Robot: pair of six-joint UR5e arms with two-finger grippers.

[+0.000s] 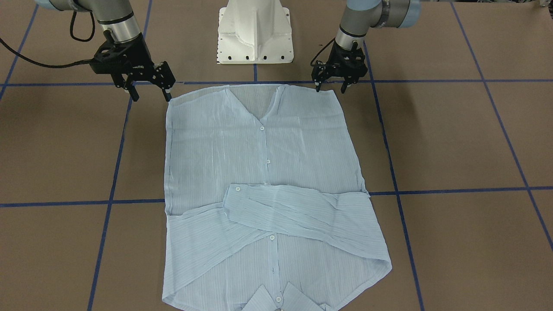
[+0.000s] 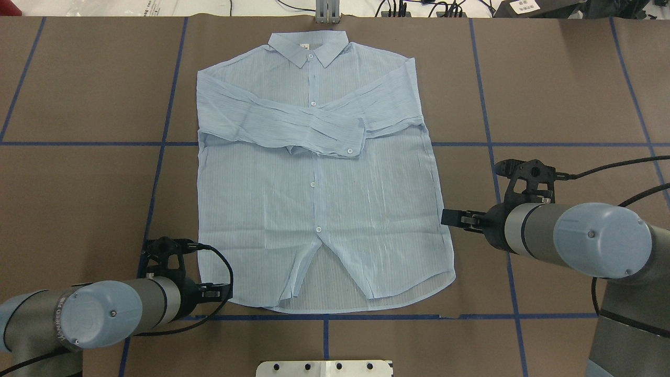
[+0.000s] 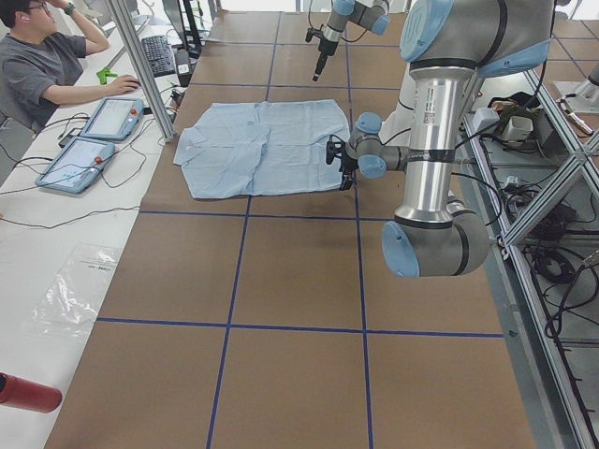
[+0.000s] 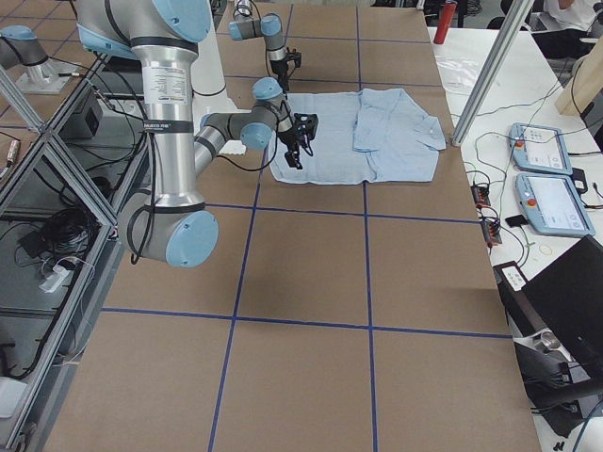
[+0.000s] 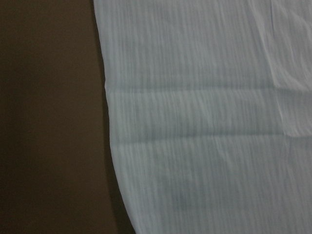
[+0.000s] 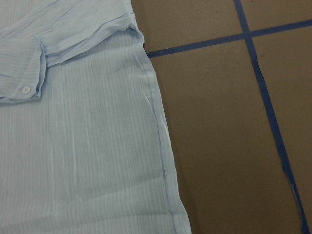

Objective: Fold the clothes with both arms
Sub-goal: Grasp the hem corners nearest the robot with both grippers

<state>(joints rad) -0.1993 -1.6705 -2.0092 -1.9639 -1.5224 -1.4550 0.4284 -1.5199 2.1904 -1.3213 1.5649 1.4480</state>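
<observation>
- Brown table [image 1: 453, 142] gridded with blue tape [image 1: 432, 80]; a white pedestal [image 1: 255, 32] stands behind the grippers.
- Shirt [image 1: 263, 172] lies flat, buttons up, sleeves crossed over the chest, hem nearest the grippers, collar farthest from them.
- Left gripper [image 1: 331, 88] points down just over the hem corner on its side, jaws spread wide, empty.
- Right gripper [image 1: 151, 96] hangs just outside the other hem corner, jaws wide, holding nothing; whether a fingertip touches cloth I can't tell.
</observation>
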